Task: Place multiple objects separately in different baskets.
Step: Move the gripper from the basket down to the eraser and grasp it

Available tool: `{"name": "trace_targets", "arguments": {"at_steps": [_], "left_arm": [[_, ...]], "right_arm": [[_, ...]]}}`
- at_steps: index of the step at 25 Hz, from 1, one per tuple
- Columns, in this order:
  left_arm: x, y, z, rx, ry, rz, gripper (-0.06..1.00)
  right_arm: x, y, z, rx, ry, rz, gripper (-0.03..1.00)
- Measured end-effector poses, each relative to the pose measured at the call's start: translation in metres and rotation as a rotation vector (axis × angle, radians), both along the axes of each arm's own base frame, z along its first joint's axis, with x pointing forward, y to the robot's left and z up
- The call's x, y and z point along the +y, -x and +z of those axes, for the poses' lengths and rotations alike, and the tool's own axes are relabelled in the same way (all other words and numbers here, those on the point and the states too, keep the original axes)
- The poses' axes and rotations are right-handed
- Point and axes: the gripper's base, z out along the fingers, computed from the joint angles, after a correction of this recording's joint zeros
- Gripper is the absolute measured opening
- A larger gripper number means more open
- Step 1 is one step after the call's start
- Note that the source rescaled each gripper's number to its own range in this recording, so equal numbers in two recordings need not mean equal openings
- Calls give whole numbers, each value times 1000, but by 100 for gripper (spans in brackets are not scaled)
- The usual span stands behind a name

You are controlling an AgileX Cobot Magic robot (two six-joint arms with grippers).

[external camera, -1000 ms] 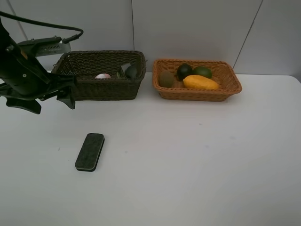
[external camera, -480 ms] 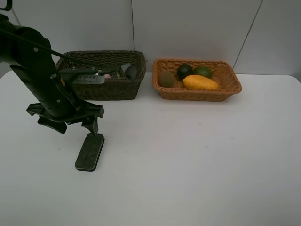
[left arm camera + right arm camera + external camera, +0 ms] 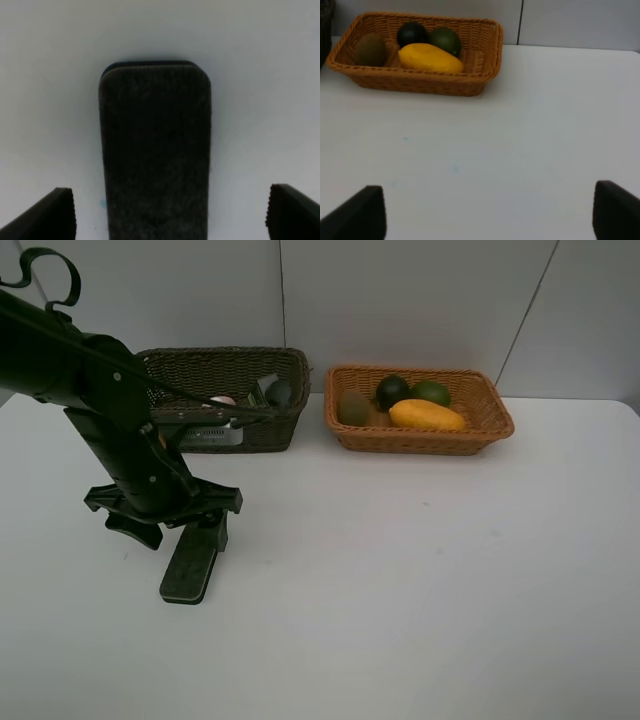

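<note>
4 fruits are lying in the tan basket (image 3: 495,418); the eraser (image 3: 189,569) is awaiting transfer on the bench (image 3: 420,580). The left pincer (image 3: 170,212) is straddling it, jaws wide.

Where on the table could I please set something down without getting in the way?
The table is bare in front of the orange basket, across its whole right half. It is crowded on the left: the open left gripper hangs over the eraser, near the dark basket.

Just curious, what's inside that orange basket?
In the orange basket: a yellow mango, brown kiwi, green lime and dark mangosteen. Anything beneath them is hidden.
</note>
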Motion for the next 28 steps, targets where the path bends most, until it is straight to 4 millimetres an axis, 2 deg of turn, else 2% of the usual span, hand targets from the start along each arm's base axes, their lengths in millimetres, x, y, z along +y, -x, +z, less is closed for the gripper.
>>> {"name": "trace_targets", "arguments": {"at_steps": [13,24,26,28], "left_arm": [[0,1,-30,87,-42,4,100],[0,0,-32,88,-47,0,100],[0,0,-32,88,-49,0,98],[0,0,-32,89,-49,11,91]], "right_arm": [[0,0,0,0,0,0,100],[0,0,0,0,0,0,100],[0,0,0,0,0,0,100],[0,0,0,0,0,0,100]]}}
